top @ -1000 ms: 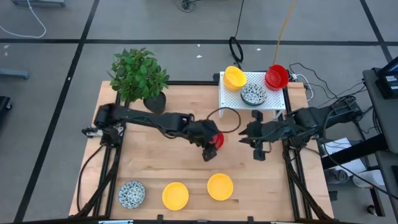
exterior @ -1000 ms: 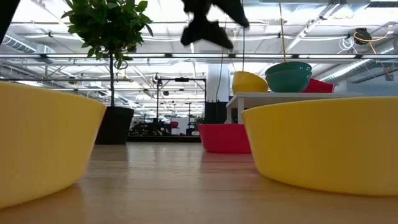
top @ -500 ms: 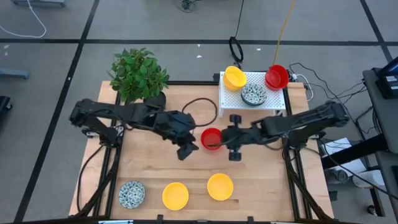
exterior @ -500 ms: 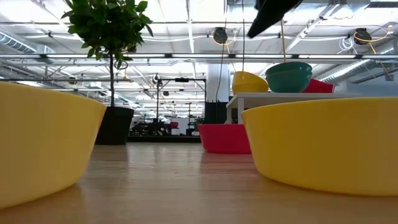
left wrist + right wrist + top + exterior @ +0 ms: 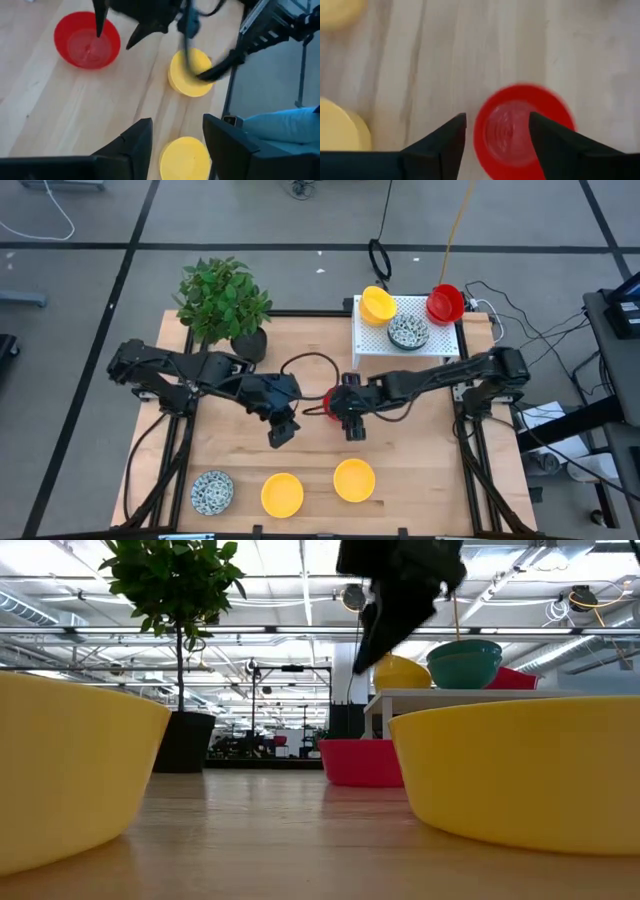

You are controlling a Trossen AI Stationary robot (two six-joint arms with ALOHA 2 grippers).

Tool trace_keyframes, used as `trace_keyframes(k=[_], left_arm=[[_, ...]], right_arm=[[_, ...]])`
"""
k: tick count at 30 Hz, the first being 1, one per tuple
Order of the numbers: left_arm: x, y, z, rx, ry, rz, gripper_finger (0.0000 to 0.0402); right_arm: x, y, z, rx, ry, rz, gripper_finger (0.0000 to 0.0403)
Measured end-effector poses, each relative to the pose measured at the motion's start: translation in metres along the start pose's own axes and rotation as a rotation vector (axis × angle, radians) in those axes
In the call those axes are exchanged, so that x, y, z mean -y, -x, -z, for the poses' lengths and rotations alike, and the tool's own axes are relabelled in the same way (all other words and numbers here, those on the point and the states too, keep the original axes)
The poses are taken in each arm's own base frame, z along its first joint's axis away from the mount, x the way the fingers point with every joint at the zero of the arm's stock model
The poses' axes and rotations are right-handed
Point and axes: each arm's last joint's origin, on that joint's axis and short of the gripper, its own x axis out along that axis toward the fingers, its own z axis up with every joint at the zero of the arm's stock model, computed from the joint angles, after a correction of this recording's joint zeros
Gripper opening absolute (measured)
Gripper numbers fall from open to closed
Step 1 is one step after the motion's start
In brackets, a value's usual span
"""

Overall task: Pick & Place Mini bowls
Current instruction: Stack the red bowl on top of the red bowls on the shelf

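Observation:
A red mini bowl [image 5: 333, 402] stands on its base mid-table, also in the low view [image 5: 362, 762] and the left wrist view [image 5: 87, 40]. My right gripper [image 5: 352, 423] hovers open above it, and in its wrist view [image 5: 497, 131] the bowl's rim [image 5: 479, 135] lies below the gap. My left gripper [image 5: 280, 432] is open, left of the bowl, over bare wood [image 5: 175, 145]. Two yellow bowls [image 5: 282, 493] [image 5: 354, 480] and a speckled bowl [image 5: 211, 491] sit near the near edge. The rack holds a yellow [image 5: 377, 305], a speckled [image 5: 408, 331] and a red bowl [image 5: 445, 303].
A white perforated rack [image 5: 440, 345] stands at the far right of the table. A potted green plant [image 5: 225, 302] stands at the far left corner. A black cable [image 5: 300, 365] loops over the table between the arms. The two arms' grippers are close together mid-table.
My left gripper has drawn back from over the red bowl toward the table's left and slightly nearer. My right gripper has swung left from near the rack until it is over the red bowl. The red bowl has stayed in place on the table.

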Motion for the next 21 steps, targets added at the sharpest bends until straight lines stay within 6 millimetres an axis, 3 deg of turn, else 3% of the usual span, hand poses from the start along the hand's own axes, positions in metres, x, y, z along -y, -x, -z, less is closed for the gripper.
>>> trace_keyframes(k=[6, 12, 17, 21], left_arm=[[0.003, 0.001, 0.008, -0.042, -0.019, -0.016, 0.0166], [0.003, 0.001, 0.011, -0.064, -0.014, -0.03, 0.0155], [0.002, 0.001, 0.011, -0.064, 0.004, -0.036, 0.0152], [0.002, 0.001, 0.011, -0.062, -0.016, -0.038, 0.0152]], right_arm=[[-0.005, -0.039, 0.009, -0.115, 0.123, -0.06, 0.0212], [-0.009, -0.067, 0.019, -0.197, 0.137, -0.062, 0.02], [-0.01, -0.079, 0.024, -0.241, 0.11, -0.058, 0.0187], [-0.01, -0.081, 0.025, -0.248, 0.059, -0.052, 0.0146]])
